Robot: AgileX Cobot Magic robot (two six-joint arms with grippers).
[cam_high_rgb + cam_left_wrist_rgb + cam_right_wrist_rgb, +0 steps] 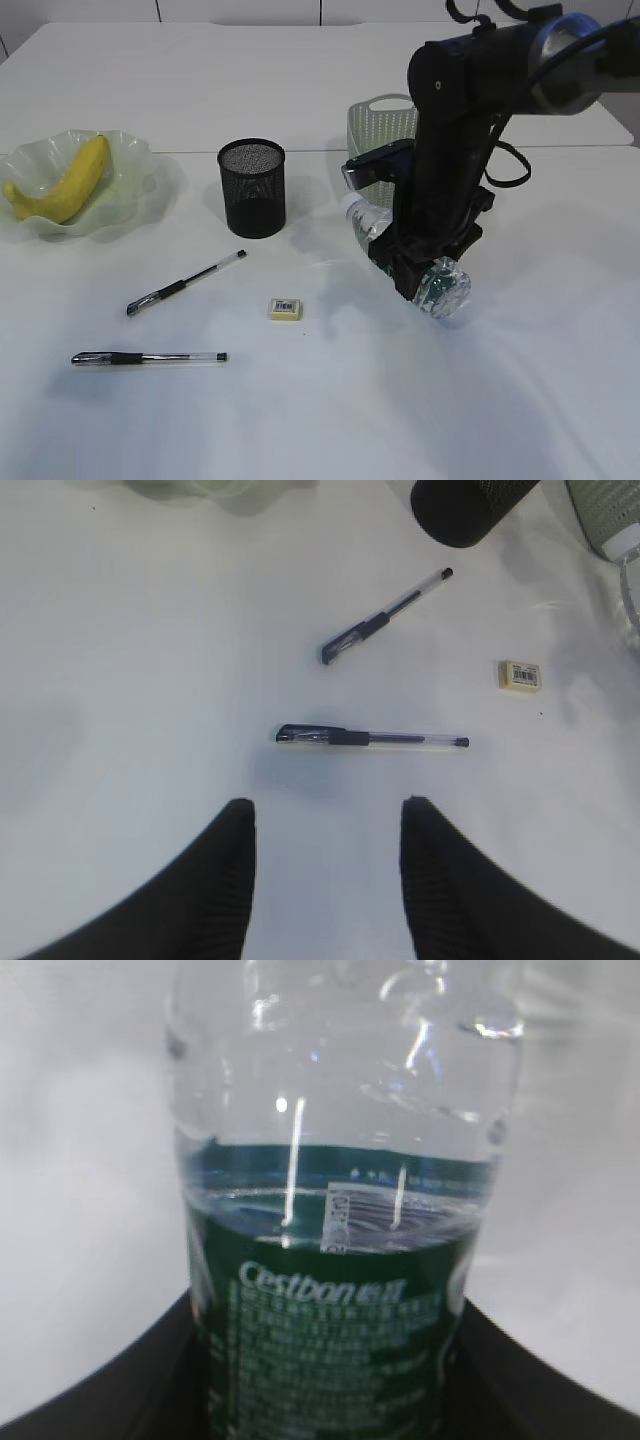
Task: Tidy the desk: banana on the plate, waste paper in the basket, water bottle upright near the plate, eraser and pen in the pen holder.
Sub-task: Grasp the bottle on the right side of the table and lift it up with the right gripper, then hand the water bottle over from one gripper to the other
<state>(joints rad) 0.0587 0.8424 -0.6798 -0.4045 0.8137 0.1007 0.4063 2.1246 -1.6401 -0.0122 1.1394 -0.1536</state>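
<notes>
Water bottle (pixel 425 265) is the step in hand: it hangs on its side just above the white table (pixel 320 420), cap toward the basket (pixel 385 125), base toward the near edge, and the right gripper (pixel 415 262) sits down over its middle. In the right wrist view the green label (pixel 335 1345) fills the space between the two dark fingers (pixel 150 1380), which stand half open and press against its flanks; I judge the bottle is gripped and already lifted a little.

Next, I'd say, it needs raising higher, turning so the cap points up, and carrying left past the pen holder (pixel 252 187) to stand near the plate (pixel 130 195), where the banana (pixel 65 180) already lies.

The left gripper (pixel 325 875) hangs above the table about half open with nothing in it; one pen (pixel 372 738) lies just beyond its fingertips, the other pen (pixel 385 615) farther out, and the eraser (pixel 519 674) beyond and to the right. No waste paper is visible anywhere.
</notes>
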